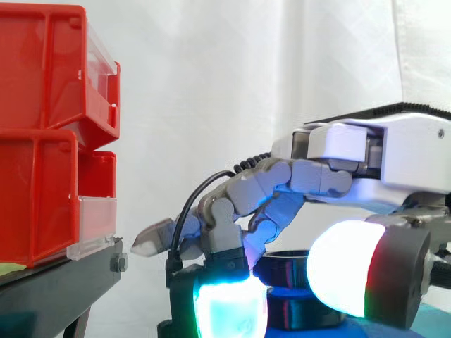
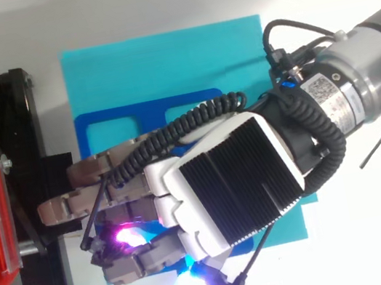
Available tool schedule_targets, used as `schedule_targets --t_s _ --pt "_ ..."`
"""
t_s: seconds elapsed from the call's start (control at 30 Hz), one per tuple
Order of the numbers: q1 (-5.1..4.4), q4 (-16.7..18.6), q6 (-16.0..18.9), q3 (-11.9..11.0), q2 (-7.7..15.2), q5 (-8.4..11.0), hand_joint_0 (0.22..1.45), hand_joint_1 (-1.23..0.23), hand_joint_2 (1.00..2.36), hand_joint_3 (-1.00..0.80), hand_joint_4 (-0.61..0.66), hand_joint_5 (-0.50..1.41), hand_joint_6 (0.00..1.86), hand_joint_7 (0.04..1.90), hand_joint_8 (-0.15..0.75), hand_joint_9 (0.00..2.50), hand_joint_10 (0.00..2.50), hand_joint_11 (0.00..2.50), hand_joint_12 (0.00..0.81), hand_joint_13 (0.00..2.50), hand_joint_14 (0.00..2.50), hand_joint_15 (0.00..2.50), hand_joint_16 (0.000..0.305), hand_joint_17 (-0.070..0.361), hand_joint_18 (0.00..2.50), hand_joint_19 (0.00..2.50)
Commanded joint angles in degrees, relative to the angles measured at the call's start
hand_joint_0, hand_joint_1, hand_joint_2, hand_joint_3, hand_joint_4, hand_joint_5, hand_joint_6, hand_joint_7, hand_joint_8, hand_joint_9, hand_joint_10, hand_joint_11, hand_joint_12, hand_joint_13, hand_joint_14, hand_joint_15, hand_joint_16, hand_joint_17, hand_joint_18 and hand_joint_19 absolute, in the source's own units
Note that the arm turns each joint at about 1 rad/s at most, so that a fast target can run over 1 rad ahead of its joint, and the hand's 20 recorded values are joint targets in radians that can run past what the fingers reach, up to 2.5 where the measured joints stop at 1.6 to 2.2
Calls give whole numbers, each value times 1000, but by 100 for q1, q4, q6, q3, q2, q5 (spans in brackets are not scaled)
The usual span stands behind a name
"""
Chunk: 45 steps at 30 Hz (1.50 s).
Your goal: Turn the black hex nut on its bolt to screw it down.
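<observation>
Side view shows the hand (image 1: 352, 151) coming in from 3 o'clock, with its fingers curled down and closed around the black nut (image 1: 285, 264). A cyan pad (image 1: 225, 306) sits at 9 o'clock of the nut and a white pad (image 1: 345, 267) at 3 o'clock, and both seem to touch it. The nut stands low, near the middle, over a blue plate (image 2: 99, 129). In the top view this plate lies on a cyan mat (image 2: 162, 66), and the hand (image 2: 227, 180) covers the nut. At 9 o'clock, red bins (image 1: 42, 127) stand on a black stand (image 1: 56, 289).
</observation>
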<state>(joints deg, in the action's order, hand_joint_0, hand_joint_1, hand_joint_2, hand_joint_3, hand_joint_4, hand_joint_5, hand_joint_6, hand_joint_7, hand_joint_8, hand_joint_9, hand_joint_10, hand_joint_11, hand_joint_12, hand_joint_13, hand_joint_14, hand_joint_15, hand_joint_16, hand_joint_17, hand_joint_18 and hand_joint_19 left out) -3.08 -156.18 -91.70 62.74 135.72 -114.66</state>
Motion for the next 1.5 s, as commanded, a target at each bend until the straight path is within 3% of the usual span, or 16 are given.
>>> schedule_targets --t_s 0.0,0.4,0.57,0.7,0.9,1.4,1.47 --pt "0 131 30 2 33 -22 531 -179 1000 -500 131 -33 711 1153 304 1026 7 249 341 475 0 0 50 112 555 325" --pt "-17 149 21 -7 24 -31 533 -185 1000 -500 148 -38 719 1137 308 1023 7 249 340 484 0 0 49 111 560 332" --pt "-17 87 12 -218 -11 -101 533 -187 1000 -500 155 -39 718 1133 306 1019 7 253 341 486 0 0 49 111 563 331" --pt "-17 -370 -67 -403 -99 -136 533 -190 1000 -500 164 -40 716 1127 308 1015 7 240 341 488 0 0 49 111 562 330" --pt "-17 -616 -208 -411 -239 -118 533 -192 1000 -500 161 -41 714 1127 309 1016 7 251 340 490 0 0 49 111 569 329" --pt "176 -660 -243 -350 -239 -162 536 -210 1000 -500 147 -37 715 1130 310 1026 7 249 339 504 0 0 48 109 577 334" --pt "211 -624 -269 -236 -239 -189 536 -212 1000 -500 137 -36 714 1136 306 1029 7 249 339 508 1 0 48 109 579 332"
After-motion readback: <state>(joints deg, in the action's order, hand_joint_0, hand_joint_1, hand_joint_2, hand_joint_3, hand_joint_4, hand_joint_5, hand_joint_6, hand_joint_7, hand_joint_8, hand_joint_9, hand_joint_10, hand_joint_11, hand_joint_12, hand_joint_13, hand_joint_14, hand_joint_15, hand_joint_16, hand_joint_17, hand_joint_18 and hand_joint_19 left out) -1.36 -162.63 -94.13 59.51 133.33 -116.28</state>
